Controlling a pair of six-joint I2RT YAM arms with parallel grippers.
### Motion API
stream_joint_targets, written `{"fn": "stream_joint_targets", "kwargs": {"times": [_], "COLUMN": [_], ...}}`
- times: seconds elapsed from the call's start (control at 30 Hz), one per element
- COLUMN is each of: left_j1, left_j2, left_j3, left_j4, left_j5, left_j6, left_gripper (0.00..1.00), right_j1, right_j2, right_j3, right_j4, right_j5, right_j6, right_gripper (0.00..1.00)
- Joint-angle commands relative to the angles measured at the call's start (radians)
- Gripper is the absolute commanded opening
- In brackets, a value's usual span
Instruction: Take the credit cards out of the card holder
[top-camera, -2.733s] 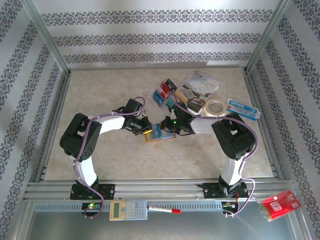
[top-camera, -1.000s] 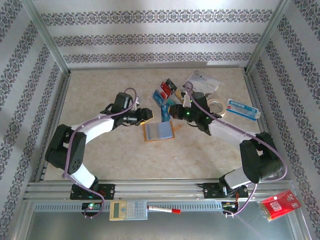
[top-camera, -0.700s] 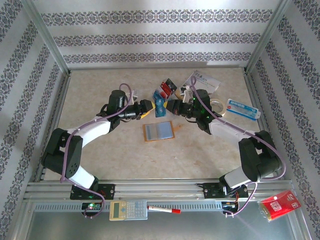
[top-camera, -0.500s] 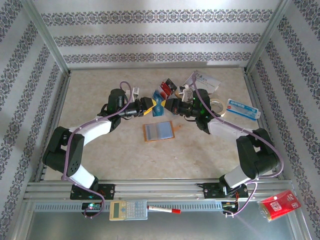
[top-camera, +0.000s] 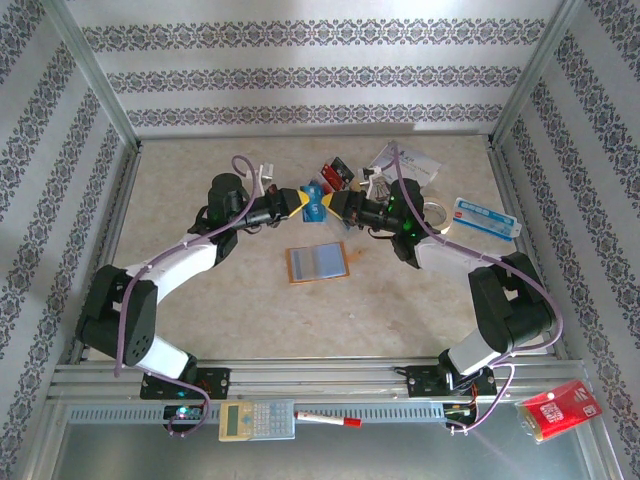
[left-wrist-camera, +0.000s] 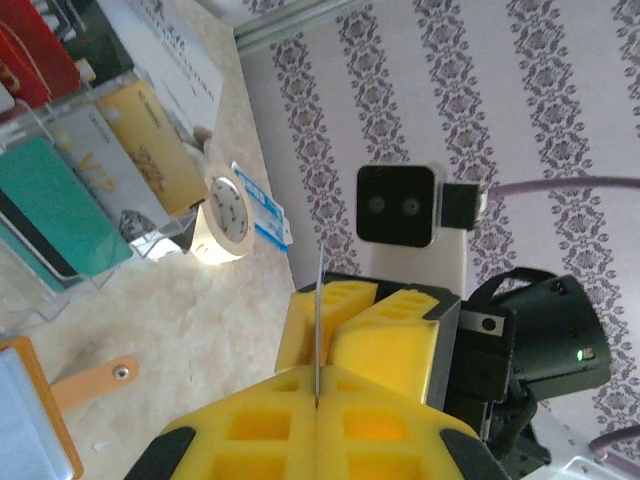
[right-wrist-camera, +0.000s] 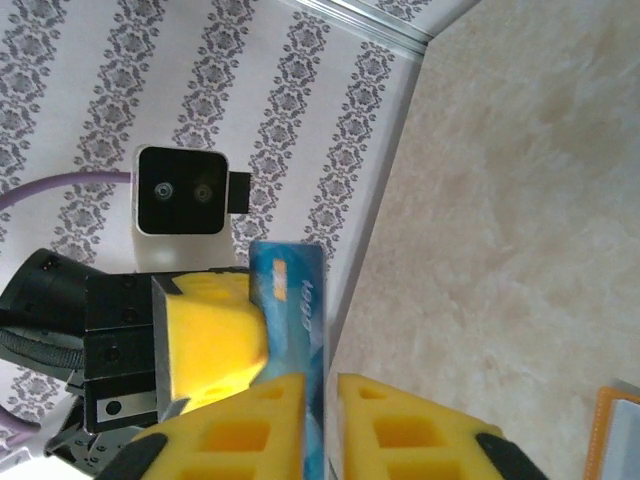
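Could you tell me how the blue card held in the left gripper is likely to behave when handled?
The blue card is probably fairly stiff: seen edge-on in the left wrist view, it runs straight without sagging. It looks very thin, so it is likely light. Its smooth printed face may slip, though the foam-like yellow fingers should grip it.

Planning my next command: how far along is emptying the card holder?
Done: a blue card is out of the card holder. In hand: the blue card is pinched in the left pincer, with the right pincer open around it, above the table and clear of the card holder. Left: set it down. The holder lies open, and I cannot tell whether its sleeves hold more.
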Motion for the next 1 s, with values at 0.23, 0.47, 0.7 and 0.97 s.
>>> {"fn": "stream_joint_targets", "kwargs": {"times": [0.23,0.47,0.7,0.97], "left_j1": [-0.006,-0.004,0.042,0.147], "left_j2": [-0.021,-0.02,-0.044,-0.061], "left_j3": [0.002,-0.011,0.053,0.074], "left_j4": [0.094,0.018,-0.368,-0.545], "left_j5": [-0.122,-0.151,-0.26,-0.32], "left_j6": [-0.084,-0.068,0.156,0.354], "left_gripper": [0.0,0.1,0.54,0.79], "right_j1": [0.051,0.056,0.051,0.053], "right_j2": [0.005,0.003,0.0,0.044], "right_j3": [-0.044,-0.037,0.059,0.274], "right_j4": [0.193,0.13,-0.187,-0.694], "right_j5": [-0.009,0.02,0.092,0.308], "right_j6": [0.107,0.033,-0.197,-0.582], "right_gripper": [0.19,0.01,0.0,0.0]}}
